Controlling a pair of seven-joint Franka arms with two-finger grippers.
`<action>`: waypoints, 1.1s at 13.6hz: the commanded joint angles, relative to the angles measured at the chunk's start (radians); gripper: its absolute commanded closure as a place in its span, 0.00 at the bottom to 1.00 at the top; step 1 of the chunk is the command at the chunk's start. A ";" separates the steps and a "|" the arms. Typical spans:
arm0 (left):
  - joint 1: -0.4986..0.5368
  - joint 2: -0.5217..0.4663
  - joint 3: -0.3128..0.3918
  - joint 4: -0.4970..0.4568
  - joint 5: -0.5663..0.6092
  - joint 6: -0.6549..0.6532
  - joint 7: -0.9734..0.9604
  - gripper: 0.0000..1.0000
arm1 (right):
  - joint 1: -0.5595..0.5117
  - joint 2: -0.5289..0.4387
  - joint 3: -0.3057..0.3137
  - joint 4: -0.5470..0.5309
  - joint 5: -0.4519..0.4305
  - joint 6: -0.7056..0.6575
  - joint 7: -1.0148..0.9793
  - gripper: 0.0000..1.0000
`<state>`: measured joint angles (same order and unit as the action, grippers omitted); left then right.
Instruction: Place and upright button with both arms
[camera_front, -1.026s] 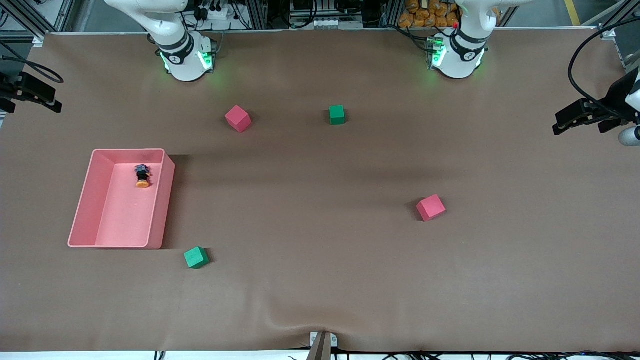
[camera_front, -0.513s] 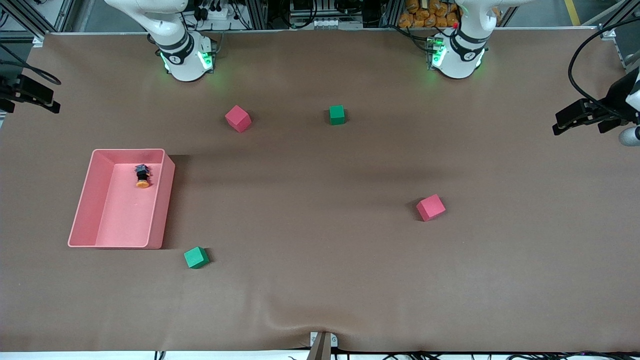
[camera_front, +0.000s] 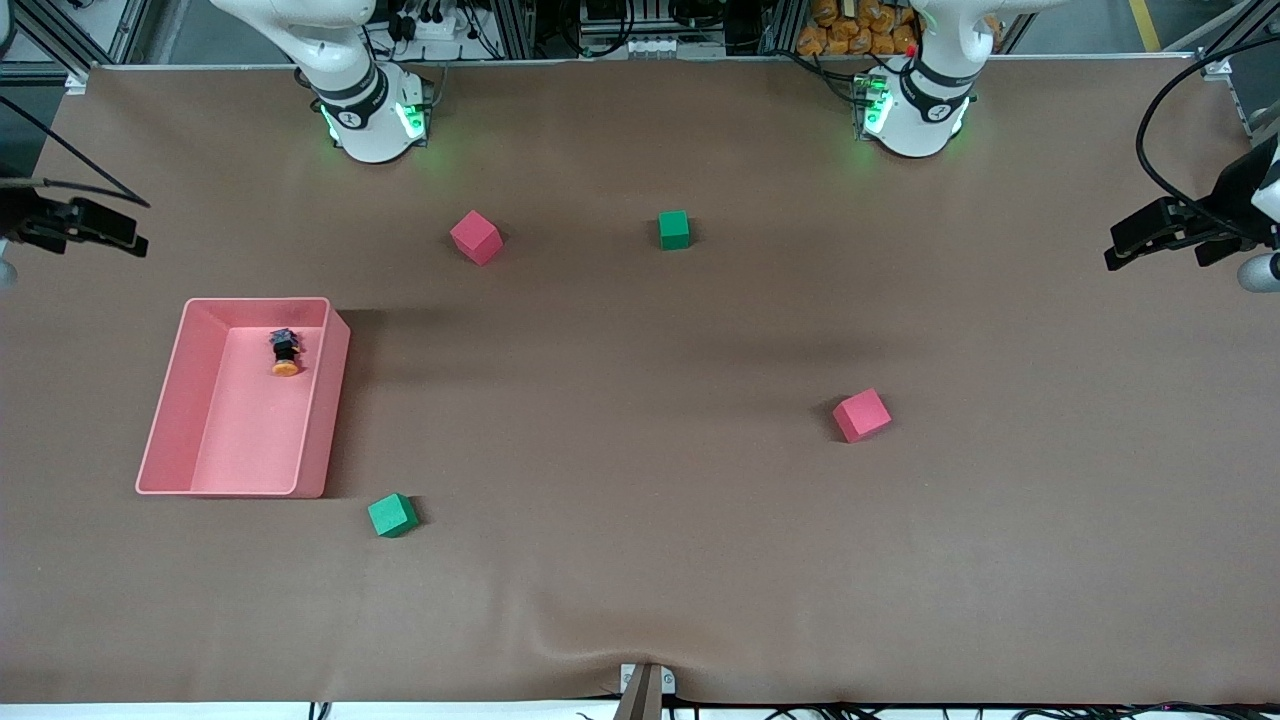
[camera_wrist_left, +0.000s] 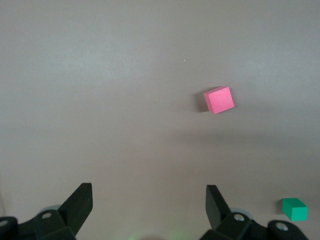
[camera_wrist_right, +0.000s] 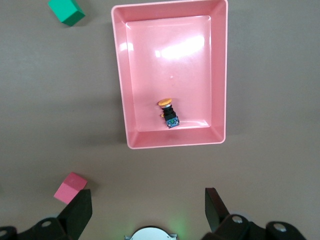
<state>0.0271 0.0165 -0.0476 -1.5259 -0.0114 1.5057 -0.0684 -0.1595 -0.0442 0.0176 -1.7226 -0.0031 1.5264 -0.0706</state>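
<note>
The button (camera_front: 285, 353) lies on its side in a pink tray (camera_front: 325, 400) toward the right arm's end of the table. Its orange cap points toward the front camera, and it rests in the part of the tray farther from that camera. The right wrist view looks down on the button (camera_wrist_right: 167, 112) and the tray (camera_wrist_right: 120, 85). My right gripper (camera_front: 120, 238) hangs high at that end of the table, open (camera_wrist_right: 148, 205) and empty, well apart from the button. My left gripper (camera_front: 1125, 245) waits high at the other end, open (camera_wrist_left: 148, 202) with nothing in it.
Two red cubes (camera_front: 475, 237) (camera_front: 861, 415) and two green cubes (camera_front: 674, 229) (camera_front: 392, 515) lie scattered on the brown table. One green cube sits just off the tray's corner nearest the front camera. The left wrist view shows a red cube (camera_wrist_left: 219, 99) and a green cube (camera_wrist_left: 294, 208).
My right gripper has shifted a little inward over the table's end. The left arm, the button and the cubes have not moved.
</note>
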 joint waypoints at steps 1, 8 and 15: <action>0.010 0.003 -0.003 0.012 -0.022 -0.004 0.013 0.00 | -0.021 -0.017 0.013 -0.089 -0.003 0.053 -0.015 0.00; 0.011 0.002 -0.002 0.013 -0.022 -0.004 0.015 0.00 | -0.020 -0.013 0.013 -0.447 -0.077 0.473 -0.017 0.00; 0.013 0.002 0.000 0.015 -0.022 -0.004 0.015 0.00 | -0.043 0.185 0.013 -0.561 -0.077 0.763 -0.018 0.00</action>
<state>0.0277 0.0165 -0.0461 -1.5256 -0.0115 1.5057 -0.0684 -0.1695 0.0734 0.0186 -2.2870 -0.0636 2.2374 -0.0730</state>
